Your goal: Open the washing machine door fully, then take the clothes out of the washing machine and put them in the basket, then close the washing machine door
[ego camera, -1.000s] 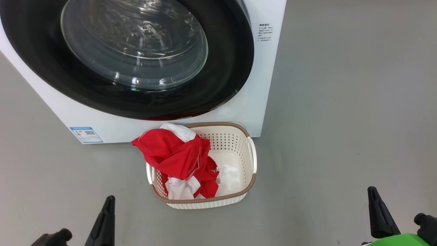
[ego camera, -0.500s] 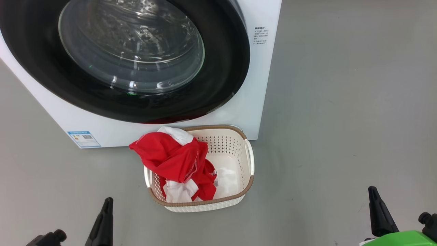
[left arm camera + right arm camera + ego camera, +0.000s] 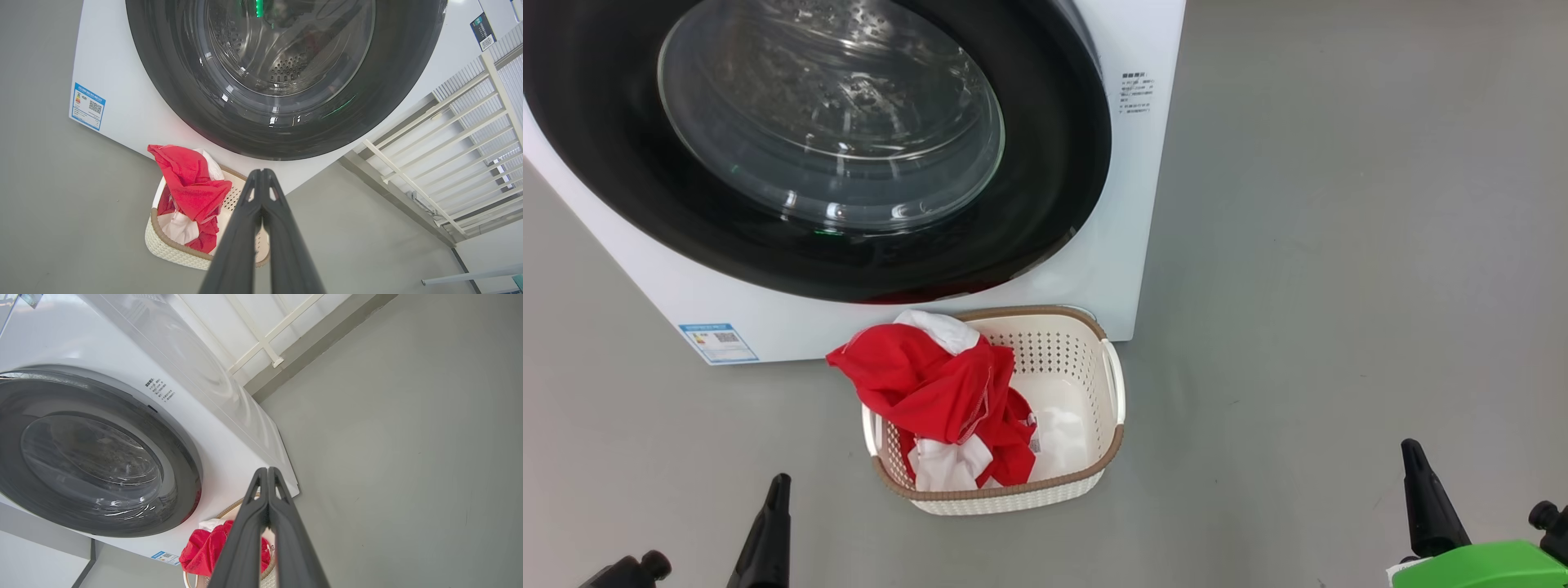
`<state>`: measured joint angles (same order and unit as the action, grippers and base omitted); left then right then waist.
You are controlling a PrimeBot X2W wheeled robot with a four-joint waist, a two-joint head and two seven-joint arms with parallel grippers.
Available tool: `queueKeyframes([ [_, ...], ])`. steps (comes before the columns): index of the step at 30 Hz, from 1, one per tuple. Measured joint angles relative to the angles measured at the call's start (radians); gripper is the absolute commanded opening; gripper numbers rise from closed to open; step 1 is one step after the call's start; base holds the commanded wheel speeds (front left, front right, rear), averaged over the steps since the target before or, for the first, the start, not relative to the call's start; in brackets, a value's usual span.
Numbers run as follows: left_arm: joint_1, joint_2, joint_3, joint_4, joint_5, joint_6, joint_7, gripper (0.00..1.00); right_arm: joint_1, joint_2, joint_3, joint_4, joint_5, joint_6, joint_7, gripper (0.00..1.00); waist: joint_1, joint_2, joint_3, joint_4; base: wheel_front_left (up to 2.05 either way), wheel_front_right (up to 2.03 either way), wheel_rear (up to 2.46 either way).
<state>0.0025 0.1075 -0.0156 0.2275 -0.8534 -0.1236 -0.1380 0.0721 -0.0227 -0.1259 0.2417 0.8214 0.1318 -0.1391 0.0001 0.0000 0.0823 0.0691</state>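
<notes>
Fingers: left fingers (image 3: pixel 237 245), right fingers (image 3: pixel 247 539) pressed together, empty.
Door (image 3: pixel 1045 204): shut.
Clothes (image 3: pixel 931 384): in basket (image 3: pixel 1013 502).
Change: camera shifted only; task seems done.

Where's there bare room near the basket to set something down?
Open grey floor lies right of the basket and washing machine, and in front of the basket toward the robot. The basket's right half is bare inside. Crowded: its left half, where red clothes spill over the rim, and its back edge, close by the washing machine.
</notes>
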Motion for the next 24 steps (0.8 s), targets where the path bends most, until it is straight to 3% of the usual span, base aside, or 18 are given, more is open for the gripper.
queueKeyframes([
  [24, -0.012, -0.013, 0.018, 0.010, -0.235, 0.000, 0.068, 0.00, -0.043, -0.010, 0.005, 0.008, 0.243, 0.000, 0.067, 0.00, 0.0000, 0.0000, -0.024, -0.021, 0.00, 0.00, 0.00],
])
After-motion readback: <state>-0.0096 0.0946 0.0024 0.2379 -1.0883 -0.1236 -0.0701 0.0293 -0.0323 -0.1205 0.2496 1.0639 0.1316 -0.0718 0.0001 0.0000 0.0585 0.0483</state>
